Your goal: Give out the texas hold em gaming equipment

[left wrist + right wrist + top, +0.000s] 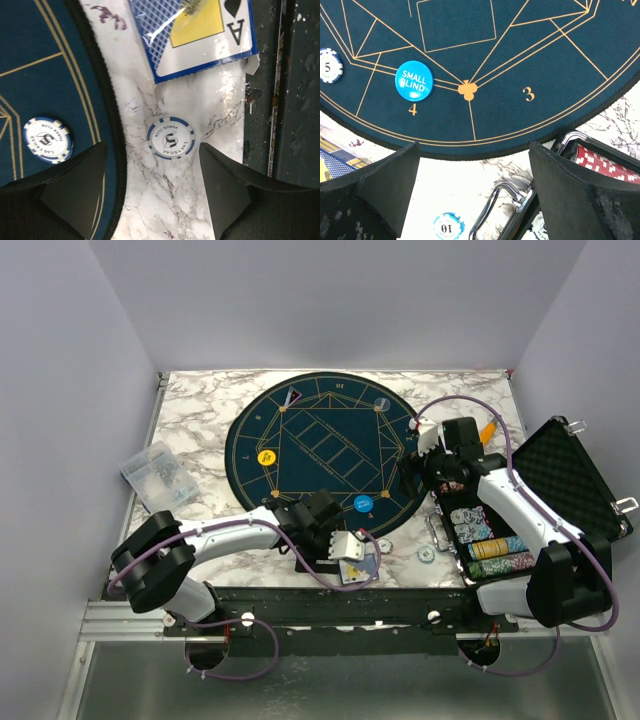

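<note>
Left claw is spread and empty. Left wrist view: a small white-and-blue "5" poker chip lies flat on the marble tabletop at centre frame. It sits between the two black fingers, not pinched, closer to the finger on the right. A second "5" chip is at the left edge, on the dark blue round felt mat. Top of frame: a blue-patterned card pack with a yellow panel and an ace of spades, on the marble beside the black rail.

Right claw is spread wide with nothing between the tips. Right wrist view: a blue "SMALL BLIND" button disc is at upper left on the mat, by the gold number 4. A white-and-blue "10" chip lies on the marble at the bottom edge, just beside a metal handle. Red stacked chips show at lower right.

The top view shows these:
- a yellow button disc on the left part of the mat
- the open black foam-lined case at the right of the frame, with rows of chips inside
- a clear plastic bag at the left
- an orange-handled tool at upper right

From the top the chip under the left claw is hard to make out; the chip numbers and the disc lettering read only in the wrist views.
</note>
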Controlling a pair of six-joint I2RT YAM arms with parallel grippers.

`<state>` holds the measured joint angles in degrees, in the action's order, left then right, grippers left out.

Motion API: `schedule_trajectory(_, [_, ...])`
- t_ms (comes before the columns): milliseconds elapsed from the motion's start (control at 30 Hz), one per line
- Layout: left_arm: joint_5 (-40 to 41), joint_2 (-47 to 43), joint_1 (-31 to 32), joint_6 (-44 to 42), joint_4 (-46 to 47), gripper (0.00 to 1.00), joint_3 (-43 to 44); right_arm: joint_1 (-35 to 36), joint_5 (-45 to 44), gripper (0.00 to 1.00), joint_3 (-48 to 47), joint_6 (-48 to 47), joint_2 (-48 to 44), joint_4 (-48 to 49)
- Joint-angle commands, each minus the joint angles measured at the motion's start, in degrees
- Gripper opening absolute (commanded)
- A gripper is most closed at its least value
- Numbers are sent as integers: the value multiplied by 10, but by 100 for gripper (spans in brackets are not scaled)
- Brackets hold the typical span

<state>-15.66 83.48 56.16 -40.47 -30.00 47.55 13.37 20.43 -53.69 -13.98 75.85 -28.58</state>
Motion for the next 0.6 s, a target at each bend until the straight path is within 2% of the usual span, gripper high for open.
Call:
schedule_trajectory(0, [15,16,20,-15,-1,75,-10,-4,-1,93,9,1,0,2])
schedule_trajectory(200, [9,32,29,-20,-2,64,-10,-4,-2,93,10,0,-1,1])
schedule_trajectory(567, [18,57,38,-19,-2,55,-24,-5,-3,93,10,0,-1,0])
